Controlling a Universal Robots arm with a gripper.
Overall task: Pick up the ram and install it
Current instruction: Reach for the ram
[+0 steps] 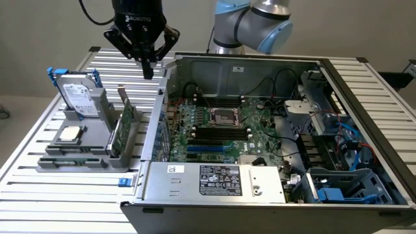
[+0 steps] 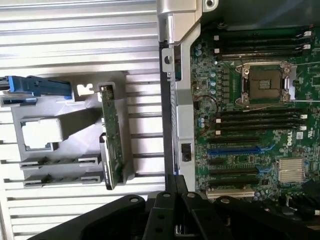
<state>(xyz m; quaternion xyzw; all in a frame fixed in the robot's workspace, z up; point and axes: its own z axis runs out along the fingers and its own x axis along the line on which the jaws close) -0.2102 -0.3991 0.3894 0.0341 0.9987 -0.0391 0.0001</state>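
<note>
The ram [image 1: 70, 159] is a thin dark-green stick lying edge-up in a front slot of the grey holder [image 1: 78, 168] on the exterior view's left. The wrist view shows the ram [image 2: 60, 161] as a narrow strip in the holder [image 2: 55, 105]. My gripper [image 1: 148, 73] hangs high over the slatted table, between the holder and the open computer case [image 1: 260, 63]. Its fingers are shut together with nothing between them. In the wrist view my gripper [image 2: 175, 189] sits over the case's side wall [image 2: 172, 100]. The motherboard's black memory slots [image 1: 221, 131] lie open inside the case.
The holder also carries a hard drive [image 1: 78, 97], a CPU [image 1: 69, 134] and a taller green expansion card [image 1: 124, 124] with a metal bracket. A power supply [image 1: 215, 180] fills the case's front. Cables and a blue drive cage [image 1: 338, 187] crowd the exterior view's right.
</note>
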